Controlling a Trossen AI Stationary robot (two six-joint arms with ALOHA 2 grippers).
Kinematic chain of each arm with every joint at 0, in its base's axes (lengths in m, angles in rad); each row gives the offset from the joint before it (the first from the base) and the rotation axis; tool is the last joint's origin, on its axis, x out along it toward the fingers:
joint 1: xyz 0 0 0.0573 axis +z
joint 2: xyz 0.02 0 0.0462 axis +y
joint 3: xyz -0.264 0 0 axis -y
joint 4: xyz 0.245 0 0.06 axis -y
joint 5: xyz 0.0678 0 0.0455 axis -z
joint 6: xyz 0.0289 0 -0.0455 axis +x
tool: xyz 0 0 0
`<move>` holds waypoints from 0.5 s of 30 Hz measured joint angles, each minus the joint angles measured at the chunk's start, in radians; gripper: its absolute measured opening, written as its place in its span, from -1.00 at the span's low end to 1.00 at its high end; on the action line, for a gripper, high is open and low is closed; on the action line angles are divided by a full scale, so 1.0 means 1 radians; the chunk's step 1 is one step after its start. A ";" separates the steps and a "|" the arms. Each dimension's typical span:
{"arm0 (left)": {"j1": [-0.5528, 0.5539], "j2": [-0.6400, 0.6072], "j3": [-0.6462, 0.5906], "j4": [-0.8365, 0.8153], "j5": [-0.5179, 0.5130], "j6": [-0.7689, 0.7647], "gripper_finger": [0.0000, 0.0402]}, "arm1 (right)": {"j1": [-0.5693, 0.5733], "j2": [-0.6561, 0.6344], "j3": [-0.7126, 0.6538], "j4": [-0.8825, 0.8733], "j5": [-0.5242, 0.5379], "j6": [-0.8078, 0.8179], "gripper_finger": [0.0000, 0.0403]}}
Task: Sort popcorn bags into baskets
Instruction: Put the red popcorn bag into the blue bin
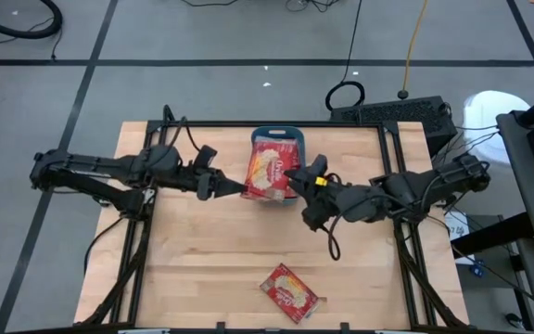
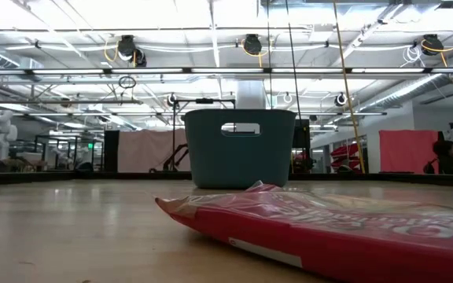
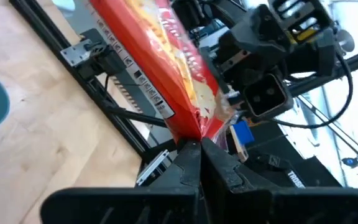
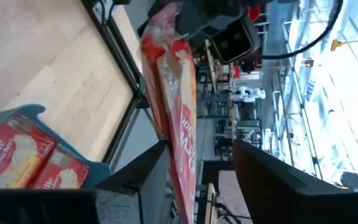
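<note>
A red popcorn bag (image 1: 267, 176) hangs in the air over the teal basket (image 1: 276, 132) at the table's far middle. My left gripper (image 1: 239, 190) is shut on that bag's left side. My right gripper (image 1: 293, 174) is open at the bag's right side, with one finger on either side of the bag (image 4: 180, 118). Two more bags (image 4: 17, 155) lie inside the basket (image 4: 73, 158). Another red bag (image 1: 288, 290) lies flat on the table near its front edge, filling the foreground of the low view (image 2: 329, 228). Neither arm shows in the low view. My left gripper (image 3: 199, 146) pinches the bag's crimped edge (image 3: 194, 127) between its two shut fingers, coming in level from the table's left. The bag is lifted clear above the basket and stretches away from the fingers toward the right gripper. Whether my open right gripper (image 4: 201, 146) touches the bag, I cannot tell.
The basket (image 2: 242, 145) stands upright on the far middle of the table. Black frame rails (image 1: 137, 250) run along the table's left and right sides. Bare wood (image 1: 211, 250) lies between the basket and the near bag.
</note>
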 joint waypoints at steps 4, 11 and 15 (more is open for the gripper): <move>0.035 0.000 0.000 0.015 0.063 0.006 -1.00 | -0.022 0.003 0.000 -0.006 -0.037 -0.014 -0.18; 0.080 0.000 0.000 0.058 0.181 0.004 -1.00 | -0.061 0.007 0.000 0.004 -0.115 -0.059 -0.21; 0.089 0.000 0.000 0.053 0.240 0.005 -1.00 | -0.088 0.007 -0.001 0.008 -0.152 -0.064 -0.24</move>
